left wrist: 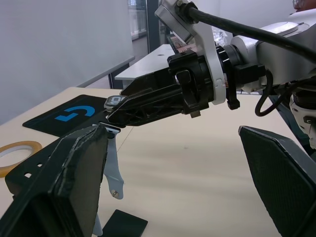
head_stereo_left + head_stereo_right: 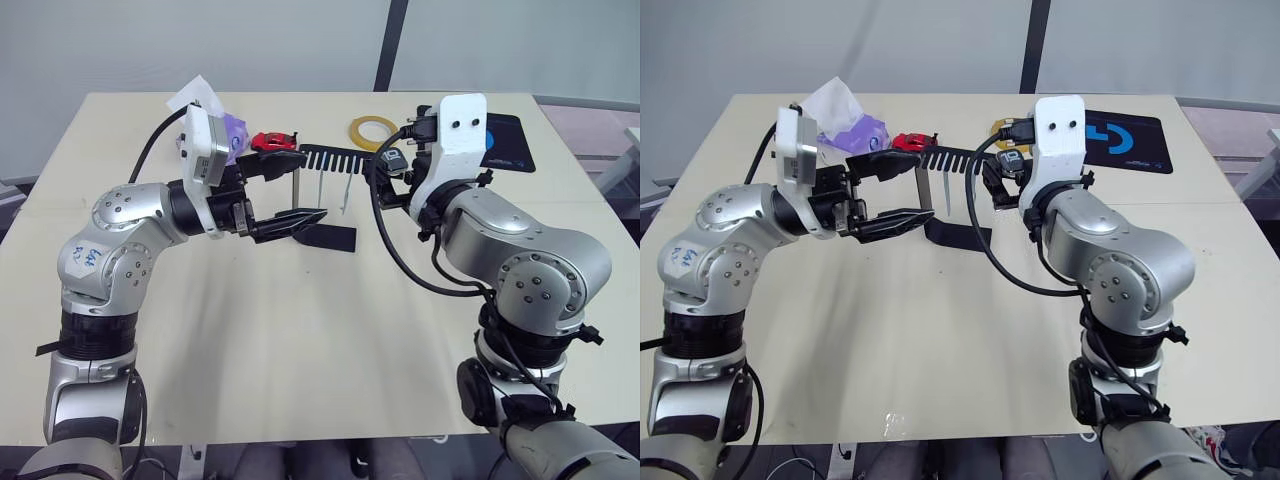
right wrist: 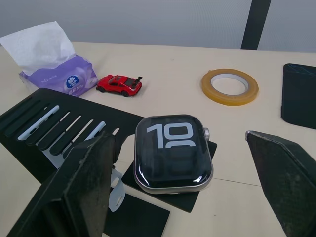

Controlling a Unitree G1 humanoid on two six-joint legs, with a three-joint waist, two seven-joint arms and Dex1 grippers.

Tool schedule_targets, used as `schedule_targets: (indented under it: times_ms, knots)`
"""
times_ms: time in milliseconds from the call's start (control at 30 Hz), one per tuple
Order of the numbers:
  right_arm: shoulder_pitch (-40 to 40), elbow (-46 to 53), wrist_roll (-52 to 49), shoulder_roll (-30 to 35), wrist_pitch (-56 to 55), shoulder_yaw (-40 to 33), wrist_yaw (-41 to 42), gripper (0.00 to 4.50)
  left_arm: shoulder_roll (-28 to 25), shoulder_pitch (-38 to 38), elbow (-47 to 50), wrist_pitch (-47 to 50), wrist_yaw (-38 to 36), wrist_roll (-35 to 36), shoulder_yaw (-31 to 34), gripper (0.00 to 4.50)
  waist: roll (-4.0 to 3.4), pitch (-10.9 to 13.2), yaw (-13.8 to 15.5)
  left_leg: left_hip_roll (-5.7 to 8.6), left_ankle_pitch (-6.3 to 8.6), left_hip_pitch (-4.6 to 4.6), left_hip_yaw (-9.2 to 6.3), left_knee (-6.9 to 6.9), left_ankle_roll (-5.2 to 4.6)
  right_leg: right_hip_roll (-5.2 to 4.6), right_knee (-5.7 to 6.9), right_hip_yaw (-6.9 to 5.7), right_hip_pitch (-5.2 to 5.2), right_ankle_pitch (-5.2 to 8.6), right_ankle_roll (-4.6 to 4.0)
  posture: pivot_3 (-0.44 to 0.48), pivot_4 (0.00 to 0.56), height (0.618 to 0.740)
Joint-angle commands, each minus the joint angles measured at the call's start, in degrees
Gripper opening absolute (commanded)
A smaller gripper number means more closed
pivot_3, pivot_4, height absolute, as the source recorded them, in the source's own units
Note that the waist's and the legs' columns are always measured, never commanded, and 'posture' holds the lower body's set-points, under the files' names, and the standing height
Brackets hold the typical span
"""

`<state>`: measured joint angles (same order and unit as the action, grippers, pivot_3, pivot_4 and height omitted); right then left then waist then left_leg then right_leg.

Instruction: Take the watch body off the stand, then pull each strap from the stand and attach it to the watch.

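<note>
The stand (image 2: pixel 330 160) is on the table's far middle, its comb bar pointing right. At the bar's right end, the watch body (image 3: pixel 173 150) lies face up on the square frame, its black screen showing white digits. My right gripper (image 3: pixel 177 138) is open, one finger on each side of the watch and neither touching it. Two pale straps (image 2: pixel 320 188) hang from the comb teeth. My left gripper (image 2: pixel 312 185) is open and empty at the near left side of the stand. The straps dangle beyond its fingers.
Behind the stand are a purple tissue pack (image 3: pixel 54 74), a red toy car (image 3: pixel 118 84) and a yellow tape ring (image 3: pixel 229 86). A black mat with a blue logo (image 2: pixel 1125 140) lies at the far right. The table's near half is bare.
</note>
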<state>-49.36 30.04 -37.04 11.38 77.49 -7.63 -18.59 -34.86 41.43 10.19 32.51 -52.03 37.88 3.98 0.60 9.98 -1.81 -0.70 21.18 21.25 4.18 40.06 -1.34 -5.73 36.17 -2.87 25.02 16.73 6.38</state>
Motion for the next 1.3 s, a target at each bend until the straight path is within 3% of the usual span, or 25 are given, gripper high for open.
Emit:
schedule_targets:
  times_ms: [33,100,133,567,800,967,1100,1200,1300]
  knots:
    - [-1.0,1.17,1.08,-1.3,-0.39,-0.92,1.66,2.82,-0.12,0.99,1.1,-0.95,0.45,-0.16,1.35,4.5,0.0,0.0,-0.01,0.0,0.0,0.0,0.0,0.0,0.0,0.0,0.0,0.0,0.0,0.0,0.0,0.0,0.15,0.738]
    - [-1.12,1.34,1.36,-1.7,-0.07,-1.14,2.03,1.88,-0.06,1.2,0.85,-1.1,0.47,-0.28,1.28,4.5,0.0,0.0,0.0,0.0,0.0,0.0,0.0,0.0,0.0,0.0,0.0,0.0,0.0,0.0,0.0,0.0,0.15,0.738]
    - [-1.26,1.41,1.5,-1.83,0.1,-1.28,2.16,1.67,-0.04,1.3,0.7,-1.19,0.46,-0.36,1.26,4.5,0.0,0.0,0.01,0.0,0.0,0.0,0.0,0.0,0.0,0.0,0.0,0.0,0.0,0.0,0.0,0.0,0.15,0.738]
    - [-3.85,3.13,3.41,1.16,-0.47,-0.75,7.38,1.67,1.12,2.77,0.16,-0.55,0.77,0.55,1.08,4.5,-0.01,0.01,0.02,0.01,0.0,0.02,-0.02,-0.01,0.0,0.0,-0.02,-0.02,0.0,0.0,0.0,0.0,0.15,0.738]
    - [-1.43,13.35,-0.51,8.49,1.95,-5.94,15.47,1.67,2.24,3.28,0.86,0.91,-1.84,2.41,-0.14,4.5,-0.02,0.01,0.2,0.01,0.0,0.05,-0.09,-0.03,0.0,0.0,-0.05,-0.1,0.0,0.0,0.0,0.0,0.15,0.738]
    - [8.59,23.55,-3.16,10.8,6.94,-14.93,18.22,1.67,1.85,0.15,2.75,1.84,-5.95,3.1,-2.13,4.5,-0.01,0.01,0.32,0.02,0.0,0.05,-0.34,-0.05,0.0,-0.02,-0.21,-0.18,-0.24,0.0,0.0,0.0,0.15,0.738]
    - [22.59,29.82,-6.17,10.93,6.11,-21.5,18.49,1.67,-0.27,-4.64,5.11,0.66,-10.95,1.86,-4.64,4.5,-0.02,0.01,0.25,0.02,0.0,-0.01,-0.33,-0.03,-0.01,0.0,-0.23,-0.13,-0.31,0.0,0.0,0.0,0.15,0.738]
    - [35.62,29.96,-7.23,11.96,-0.29,-22.2,16.88,1.67,-1.29,-7.78,6.01,-1.38,-13.18,0.24,-6.22,4.5,-0.1,0.06,0.33,0.0,0.0,-0.09,-0.38,-0.09,0.0,0.01,-0.24,0.05,-0.4,0.02,-0.04,0.0,0.15,0.738]
    - [45.96,29.92,-2.01,10.68,-6.33,-19.94,16.83,1.67,-1.2,-9.37,5.76,-3.43,-14.14,-1.5,-7.35,4.5,-0.1,0.06,0.4,0.03,-0.02,-0.11,-0.37,-0.08,-0.02,0.02,-0.26,0.07,-0.43,0.02,-0.04,0.0,0.15,0.738]
